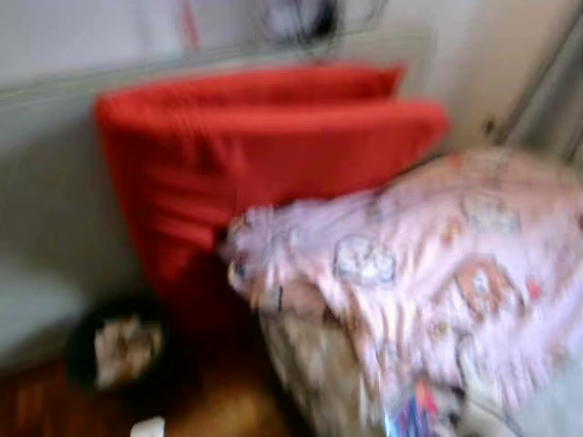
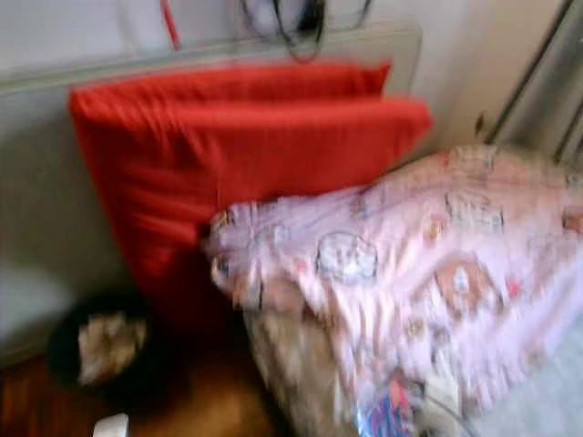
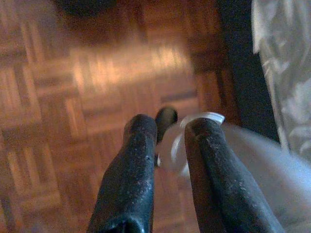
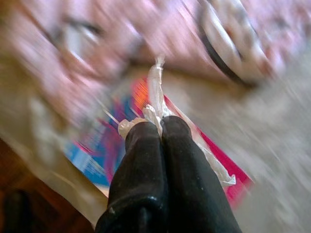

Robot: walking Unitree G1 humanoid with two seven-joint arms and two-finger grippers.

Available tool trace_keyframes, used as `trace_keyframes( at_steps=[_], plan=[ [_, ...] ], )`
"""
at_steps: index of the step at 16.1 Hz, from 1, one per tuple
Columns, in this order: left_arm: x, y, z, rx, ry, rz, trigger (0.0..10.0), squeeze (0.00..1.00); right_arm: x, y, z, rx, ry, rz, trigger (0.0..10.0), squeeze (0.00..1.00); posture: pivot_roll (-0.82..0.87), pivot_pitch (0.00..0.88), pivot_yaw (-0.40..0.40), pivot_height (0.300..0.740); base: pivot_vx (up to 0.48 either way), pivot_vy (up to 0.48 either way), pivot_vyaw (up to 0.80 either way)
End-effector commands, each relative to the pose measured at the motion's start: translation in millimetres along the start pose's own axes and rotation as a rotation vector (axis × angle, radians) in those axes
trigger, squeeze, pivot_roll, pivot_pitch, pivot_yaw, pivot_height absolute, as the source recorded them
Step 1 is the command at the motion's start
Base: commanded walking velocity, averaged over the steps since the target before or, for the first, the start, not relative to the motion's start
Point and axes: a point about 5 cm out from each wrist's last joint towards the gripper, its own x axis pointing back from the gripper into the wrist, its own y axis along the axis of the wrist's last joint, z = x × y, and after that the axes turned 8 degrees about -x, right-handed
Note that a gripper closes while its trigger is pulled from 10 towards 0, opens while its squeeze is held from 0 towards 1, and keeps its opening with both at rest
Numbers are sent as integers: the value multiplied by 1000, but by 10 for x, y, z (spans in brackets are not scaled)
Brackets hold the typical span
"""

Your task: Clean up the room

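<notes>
A pink printed blanket (image 1: 428, 273) is lying bunched over the bed, its folds hanging past the bed's near edge toward the wooden parquet floor (image 3: 73, 97). Two red cushions (image 1: 264, 155) are leaning against an upright grey mattress (image 1: 55, 182) at the bed's far edge, the blanket overlapping their lower corner. On the floor beside the bed's near corner, a dark round bin (image 1: 114, 350) is standing, holding a pale crumpled mass; the blur is preventing a closer reading.

The right gripper (image 4: 162, 127) is hovering above a brightly coloured flat item (image 4: 121, 141) lying on the bed just below the blanket's edge. Its fingers are pressed together, pinching a strip of clear crinkled plastic wrapper (image 4: 156, 92) that is standing up past the fingertips and trailing down one side.

The left gripper (image 3: 172, 127) is hanging over the floor beside the bed's edge, its fingers slightly parted around a pale translucent object (image 3: 194, 141), apparently touching it. Bare parquet is stretching away on the side of the gripper opposite the bed.
</notes>
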Motion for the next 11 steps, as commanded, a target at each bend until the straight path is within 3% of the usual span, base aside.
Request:
trace_keyframes(
  at_steps=[1,7,11],
  plan=[
    [-3,10,-23,2,-1,-11,10000,0,18,-48,-72,4,-11,16,10000,0,57,0,-65,740,0,0,800],
    [26,-67,49,-13,0,22,10000,0,44,-189,-69,-53,-1,51,10000,0,45,0,-34,740,0,0,87],
    [34,-75,78,-33,-2,24,10000,0,47,-214,-54,-56,6,62,10000,0,43,0,-18,740,0,250,0]
  ],
)
